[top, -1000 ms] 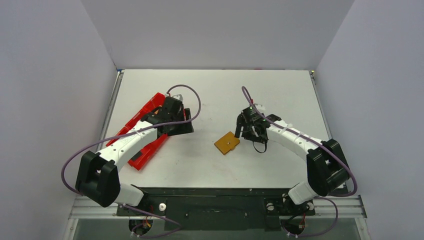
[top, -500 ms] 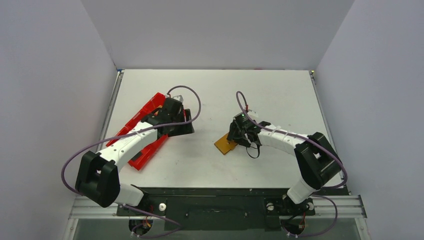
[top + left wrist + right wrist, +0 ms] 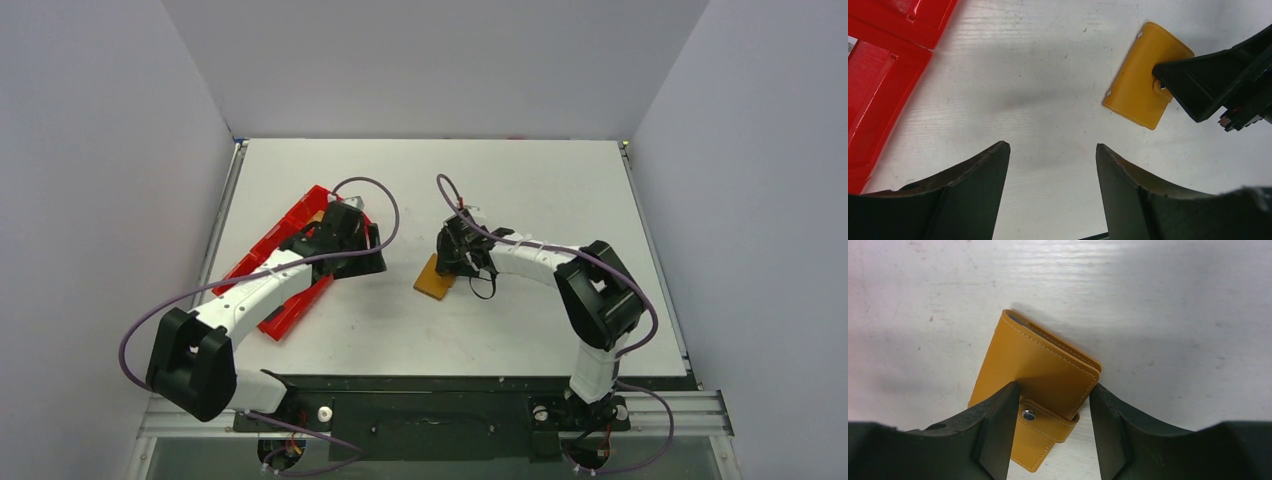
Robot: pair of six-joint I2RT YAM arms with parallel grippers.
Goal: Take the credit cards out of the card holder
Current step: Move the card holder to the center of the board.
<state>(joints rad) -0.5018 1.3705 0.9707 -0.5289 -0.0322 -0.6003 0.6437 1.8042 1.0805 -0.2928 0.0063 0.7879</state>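
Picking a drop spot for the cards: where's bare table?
Bare: far table behind left gripper and right gripper; near strip in front of card holder. Crowded: between red tray and the holder, where the left gripper sits.

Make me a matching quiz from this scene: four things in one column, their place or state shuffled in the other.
1 card holder
2 red tray
3 left tool
4 right tool

A open over bare table
B folded shut, tan
C fingers astride a snap strap
D beside the left arm

Pairs: 1-B, 2-D, 3-A, 4-C
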